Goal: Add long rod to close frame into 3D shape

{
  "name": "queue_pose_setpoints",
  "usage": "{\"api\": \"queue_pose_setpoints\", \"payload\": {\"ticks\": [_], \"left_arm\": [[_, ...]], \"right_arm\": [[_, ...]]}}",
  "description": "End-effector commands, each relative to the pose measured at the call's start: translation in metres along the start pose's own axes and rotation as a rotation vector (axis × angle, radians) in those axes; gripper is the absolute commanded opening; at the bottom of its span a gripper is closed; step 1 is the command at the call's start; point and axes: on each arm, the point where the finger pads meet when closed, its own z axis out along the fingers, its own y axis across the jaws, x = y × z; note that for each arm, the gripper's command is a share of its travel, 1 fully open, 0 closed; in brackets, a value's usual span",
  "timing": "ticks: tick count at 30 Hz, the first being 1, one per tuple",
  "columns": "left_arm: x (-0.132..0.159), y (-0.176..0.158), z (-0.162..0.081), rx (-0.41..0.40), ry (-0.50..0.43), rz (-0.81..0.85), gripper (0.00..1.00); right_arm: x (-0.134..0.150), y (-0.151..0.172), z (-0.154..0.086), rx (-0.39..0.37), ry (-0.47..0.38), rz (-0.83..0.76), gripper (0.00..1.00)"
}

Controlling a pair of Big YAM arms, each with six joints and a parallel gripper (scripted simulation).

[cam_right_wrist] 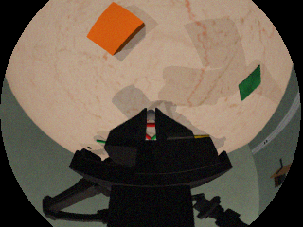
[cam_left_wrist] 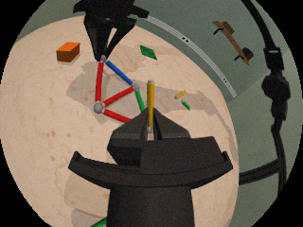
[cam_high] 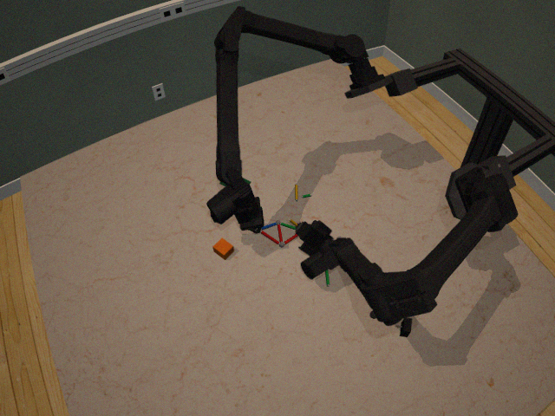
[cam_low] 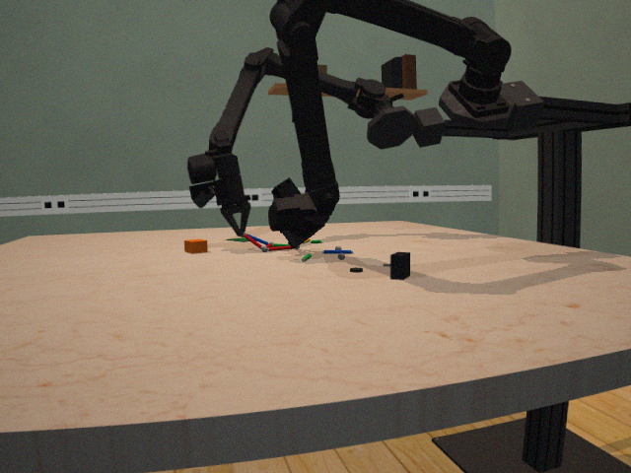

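Note:
The frame (cam_high: 278,233) is a set of red, blue and green rods joined by steel balls, between the two grippers, with its corner at the right gripper lifted off the table. It also shows in the left wrist view (cam_left_wrist: 116,91). My left gripper (cam_high: 299,228) is shut on a yellow rod (cam_left_wrist: 151,104), whose far end points at the frame's near ball (cam_left_wrist: 135,85). My right gripper (cam_high: 258,229) is shut on the frame's far corner, where a red and a blue rod meet. In the right wrist view, red and white show between the right gripper's fingers.
An orange block (cam_high: 223,248) sits left of the frame, close to the right gripper. Loose rods lie around: a yellow one (cam_high: 296,191), a green one (cam_high: 306,195) behind, and a green one (cam_high: 327,277) under the left arm. A black block (cam_low: 399,265) stands apart.

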Motion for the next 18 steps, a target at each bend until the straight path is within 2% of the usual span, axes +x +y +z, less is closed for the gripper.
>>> {"api": "queue_pose_setpoints", "payload": {"ticks": [1, 10, 11, 18], "left_arm": [[-0.002, 0.0, 0.0, 0.001, -0.004, 0.005, 0.0], [-0.002, 0.0, 0.0, 0.001, -0.004, 0.005, 0.0], [-0.002, 0.0, 0.0, 0.001, -0.004, 0.005, 0.0], [-0.002, 0.0, 0.0, 0.001, -0.004, 0.005, 0.0]], "right_arm": [[0.001, -0.001, -0.005, -0.002, 0.001, 0.022, 0.0], [0.0, -0.001, -0.005, -0.003, -0.001, 0.023, 0.0], [0.007, 0.001, -0.002, 0.003, 0.01, 0.009, 0.0], [0.011, 0.007, -0.016, -0.006, -0.004, -0.009, 0.0]]}}
